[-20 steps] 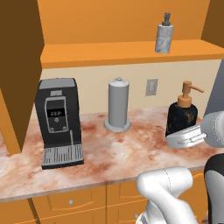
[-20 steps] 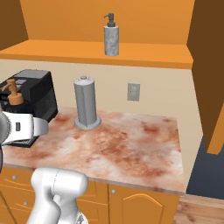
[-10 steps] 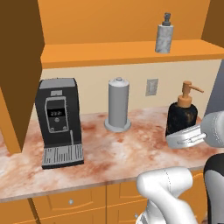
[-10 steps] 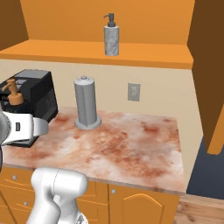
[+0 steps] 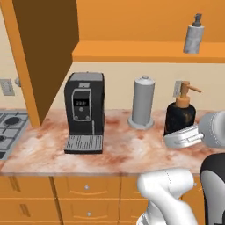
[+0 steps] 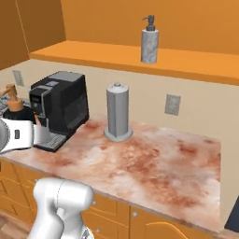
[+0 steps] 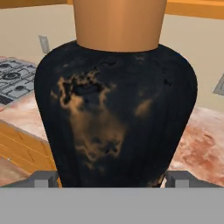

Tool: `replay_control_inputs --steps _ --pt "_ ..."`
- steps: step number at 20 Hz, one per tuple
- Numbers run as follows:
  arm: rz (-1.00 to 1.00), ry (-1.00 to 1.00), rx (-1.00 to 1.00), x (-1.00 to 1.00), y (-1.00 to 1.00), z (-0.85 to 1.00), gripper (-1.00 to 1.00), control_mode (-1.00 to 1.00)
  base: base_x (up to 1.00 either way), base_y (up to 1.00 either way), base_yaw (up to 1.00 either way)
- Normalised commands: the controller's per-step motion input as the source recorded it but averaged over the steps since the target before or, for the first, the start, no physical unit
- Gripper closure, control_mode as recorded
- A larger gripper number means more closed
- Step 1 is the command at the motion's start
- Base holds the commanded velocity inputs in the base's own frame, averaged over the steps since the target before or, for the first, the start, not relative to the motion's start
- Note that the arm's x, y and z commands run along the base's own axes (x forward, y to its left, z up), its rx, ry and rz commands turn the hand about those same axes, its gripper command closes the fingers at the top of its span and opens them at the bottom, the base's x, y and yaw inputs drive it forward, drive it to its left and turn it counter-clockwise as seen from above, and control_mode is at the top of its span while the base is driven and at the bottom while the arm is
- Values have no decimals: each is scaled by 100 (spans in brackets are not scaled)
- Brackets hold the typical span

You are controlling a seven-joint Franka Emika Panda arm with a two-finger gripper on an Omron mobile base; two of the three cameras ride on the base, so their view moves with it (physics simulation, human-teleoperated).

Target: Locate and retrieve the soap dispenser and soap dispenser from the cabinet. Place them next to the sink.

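You are looking at the big orange wooden wall cabinet (image 5: 48, 48), its slab door swung open at left, its flat orange shelf board (image 6: 140, 58) running above the beige wall. Below lies the mottled pink-and-cream stone counter (image 6: 154, 163) on orange drawer fronts.

On the counter: a black boxy coffee machine (image 5: 84, 112) with a grey drip tray, left of centre in the left base view. Just right of it, apart, stands a tall plain grey cylinder on a round base (image 5: 143, 102), close to the wall. A grey stove top (image 5: 9, 125) shows at the far left edge of the counter.

Your gripper (image 7: 112, 178) is clenched on the black pump bottle with the copper-orange pump (image 5: 180, 115): in the hand view a grey fingertip (image 7: 43, 178) sits tight against each flank of the dark body. The bottle is upright, carried in front of the counter, near its edge. In the right base view that bottle (image 6: 16, 109) sits at the far left, above the white wrist.

The mottled light grey pump bottle with the dark grey pump (image 5: 193, 36) stands upright on the shelf board, well above the counter.
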Motion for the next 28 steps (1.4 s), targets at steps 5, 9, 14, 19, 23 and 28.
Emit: replay_control_inputs --steps 5,9,14,19,23,28 --pt "0 0 0 0 0 0 100 100 -10 30 43" --pt "0 0 0 0 0 0 100 100 -16 32 40" --pt "0 0 0 0 0 0 100 100 -16 34 45" --pt "0 0 0 0 0 0 100 100 -13 38 47" --pt "0 0 0 0 0 0 100 100 -9 36 48" --pt "0 0 0 0 0 0 100 100 -9 37 48"
